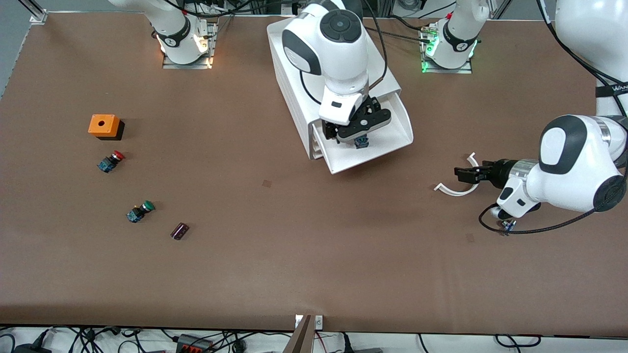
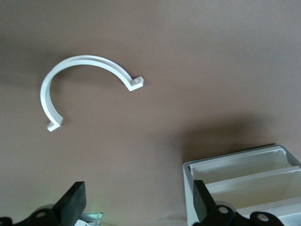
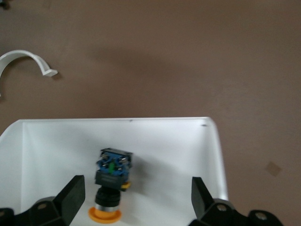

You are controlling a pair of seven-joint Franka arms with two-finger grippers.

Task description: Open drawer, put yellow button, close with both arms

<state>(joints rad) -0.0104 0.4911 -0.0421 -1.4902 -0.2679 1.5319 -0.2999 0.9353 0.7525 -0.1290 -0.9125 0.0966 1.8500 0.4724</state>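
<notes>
My right tool (image 3: 136, 195) hangs over the open drawer (image 1: 400, 128), fingers spread and released, because the yellow button (image 3: 109, 188) now lies in the drawer between them. My left tool (image 1: 458, 172) moves, also spread and empty, over the tabletop (image 1: 294, 245) beside the drawer.

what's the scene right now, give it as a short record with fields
drawer: open drawer of the white cabinet, pulled toward the front camera
yellow button: yellow button lies in the drawer, free of the fingers
right tool: right tool over the drawer, open, fingers either side of the button
left tool: left tool open, over the table by the white curved clip, toward the left arm's end
other items: red button, green button, orange box, small dark part, toward the right arm's end
</notes>
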